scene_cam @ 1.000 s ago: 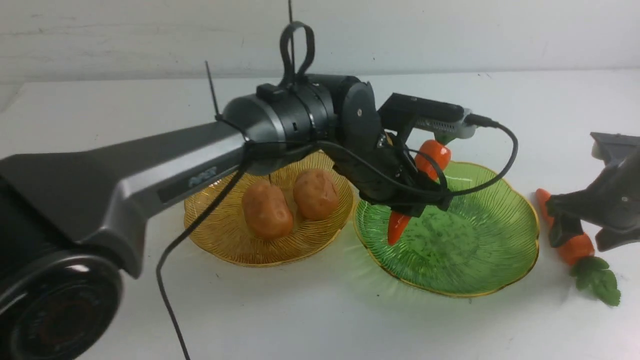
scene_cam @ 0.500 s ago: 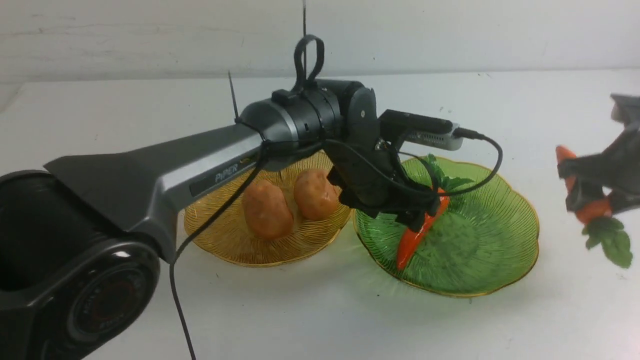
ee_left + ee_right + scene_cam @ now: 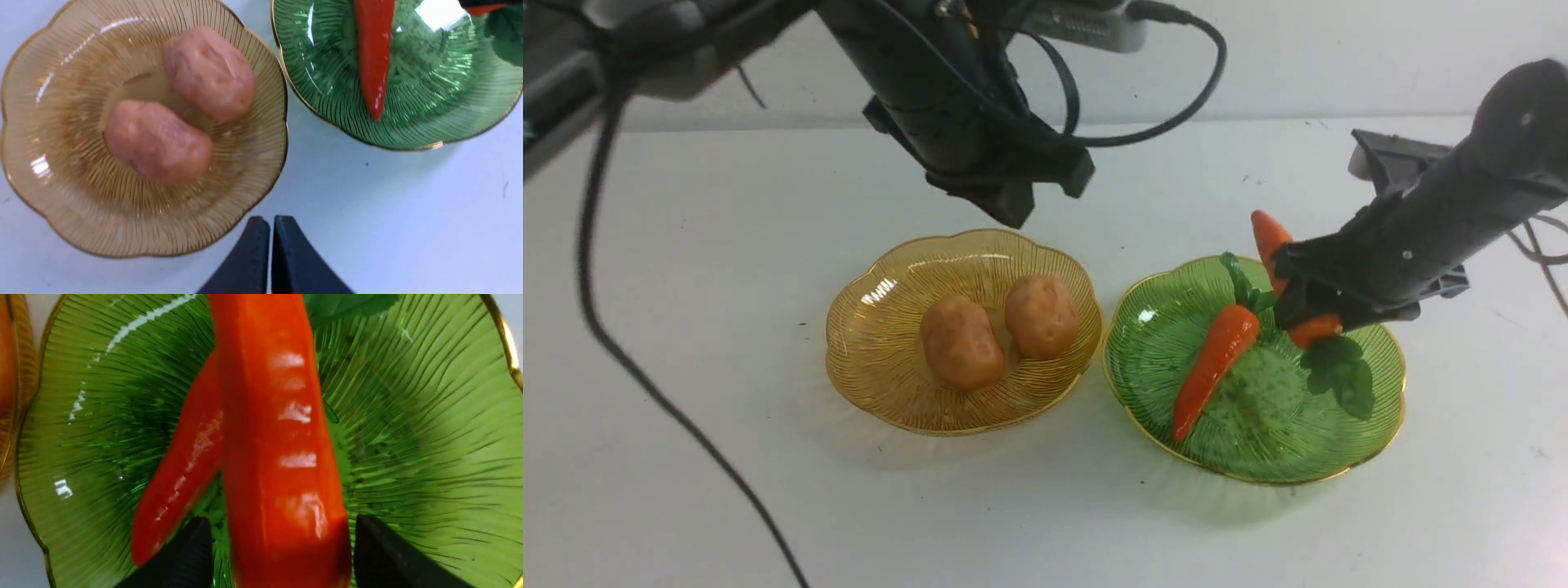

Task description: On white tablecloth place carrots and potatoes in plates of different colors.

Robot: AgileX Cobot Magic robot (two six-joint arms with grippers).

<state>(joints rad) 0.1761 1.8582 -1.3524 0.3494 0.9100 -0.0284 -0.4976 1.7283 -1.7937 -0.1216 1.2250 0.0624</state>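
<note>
On the white tablecloth [image 3: 1045, 506] the amber plate [image 3: 866, 327] holds both potatoes [image 3: 961, 341] [image 3: 1041, 316]. The green plate [image 3: 1258, 461] holds one carrot [image 3: 1217, 359] lying flat. My right gripper [image 3: 1307, 314] is opening around the second carrot [image 3: 1267, 237], which is tilted over the green plate, tip up and leaves [image 3: 1339, 371] hanging low. In the right wrist view the second carrot [image 3: 282, 457] sits between my fingers [image 3: 380, 547], above the lying carrot [image 3: 184, 473]. My left gripper [image 3: 1015, 214] is shut and empty, raised high above the table; it also shows in the left wrist view [image 3: 271, 222].
The left arm's black cable [image 3: 670, 400] hangs down across the cloth on the left. A white wall [image 3: 1339, 57] stands behind the table. The two plates almost touch in the middle [image 3: 286, 118].
My left gripper let go of the first carrot in the green plate, then rose up and to the left. My right gripper carried the second carrot from the far right to over the green plate.
</note>
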